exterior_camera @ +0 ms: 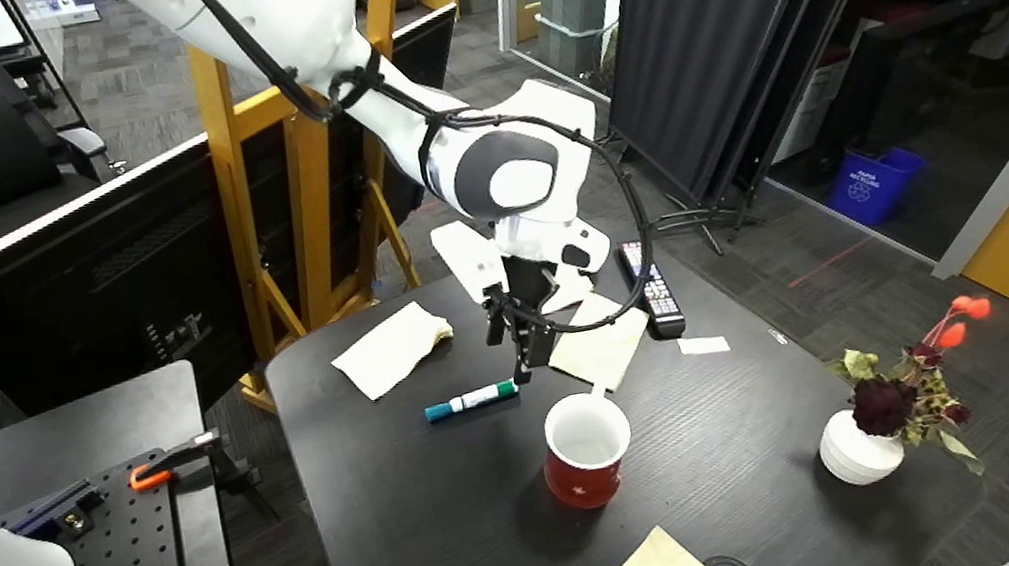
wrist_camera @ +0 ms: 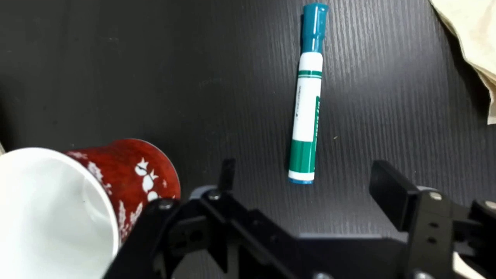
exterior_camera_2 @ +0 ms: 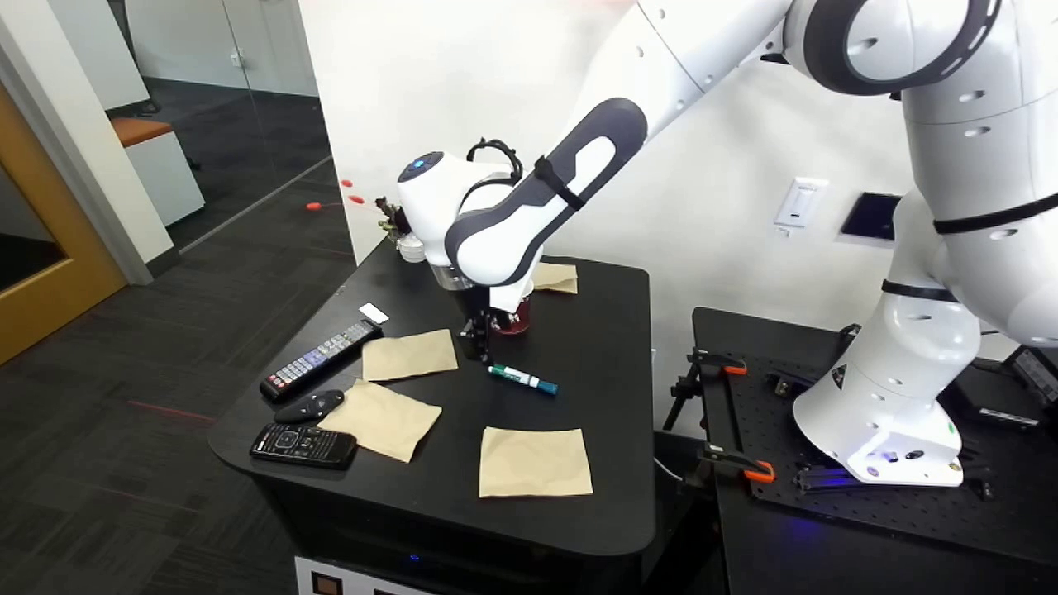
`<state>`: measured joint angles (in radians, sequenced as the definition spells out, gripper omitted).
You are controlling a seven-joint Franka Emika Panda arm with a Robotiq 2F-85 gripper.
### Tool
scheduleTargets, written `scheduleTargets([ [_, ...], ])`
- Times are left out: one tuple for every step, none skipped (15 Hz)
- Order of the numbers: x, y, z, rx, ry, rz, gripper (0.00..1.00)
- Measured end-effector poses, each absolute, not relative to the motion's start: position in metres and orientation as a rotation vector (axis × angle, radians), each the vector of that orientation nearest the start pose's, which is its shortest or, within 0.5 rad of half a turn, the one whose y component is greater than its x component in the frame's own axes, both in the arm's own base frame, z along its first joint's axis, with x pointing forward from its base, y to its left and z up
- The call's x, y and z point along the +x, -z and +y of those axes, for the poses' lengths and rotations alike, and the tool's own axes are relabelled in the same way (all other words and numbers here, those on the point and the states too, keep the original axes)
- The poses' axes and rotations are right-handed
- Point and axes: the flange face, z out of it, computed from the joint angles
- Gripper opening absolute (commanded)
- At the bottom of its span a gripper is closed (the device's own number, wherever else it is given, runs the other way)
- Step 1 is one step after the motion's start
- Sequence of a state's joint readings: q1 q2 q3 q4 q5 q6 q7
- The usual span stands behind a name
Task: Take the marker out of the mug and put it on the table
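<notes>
The teal-green and white marker lies flat on the dark table in both exterior views (exterior_camera: 472, 399) (exterior_camera_2: 522, 379) and in the wrist view (wrist_camera: 308, 97). The table's black top (exterior_camera: 422, 529) (exterior_camera_2: 612, 397) (wrist_camera: 193, 77) is under it. The red mug (exterior_camera: 584, 485) (exterior_camera_2: 514, 321) (wrist_camera: 145, 174) stands upright beside the marker; its visible white inside holds nothing. The arm partly hides it in an exterior view. My gripper (exterior_camera: 512, 355) (exterior_camera_2: 483, 345) (wrist_camera: 305, 169) is open and empty, just above the table at the marker's green end, its fingers apart on either side of that end's line.
Several tan cloths lie around, such as a flat one (exterior_camera_2: 536, 463) and one near the gripper (exterior_camera_2: 409, 355). A long black remote (exterior_camera_2: 321, 358), a smaller remote (exterior_camera_2: 302, 446) and a white card (exterior_camera: 703, 346) lie near the edge. A white flower bowl (exterior_camera: 860, 447) stands beyond the mug.
</notes>
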<state>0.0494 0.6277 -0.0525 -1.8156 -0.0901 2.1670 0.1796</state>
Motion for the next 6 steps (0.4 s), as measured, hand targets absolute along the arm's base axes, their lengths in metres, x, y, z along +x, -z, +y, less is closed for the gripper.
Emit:
scheduleTargets([
  [0.6185, -0.1733, -0.0043, -3.232, -0.432, 0.185, 1.0],
  [0.6187, -0.1735, -0.0043, -3.234, -0.431, 0.183, 1.0],
  [0.6188, -0.1736, -0.0044, -3.235, -0.431, 0.181, 1.0],
  [0.6188, -0.1736, -0.0044, -3.236, -0.431, 0.18, 1.0],
  [0.6188, -0.1736, -0.0045, -3.237, -0.431, 0.179, 1.0],
  [0.6188, -0.1736, -0.0045, -3.237, -0.431, 0.178, 1.0],
])
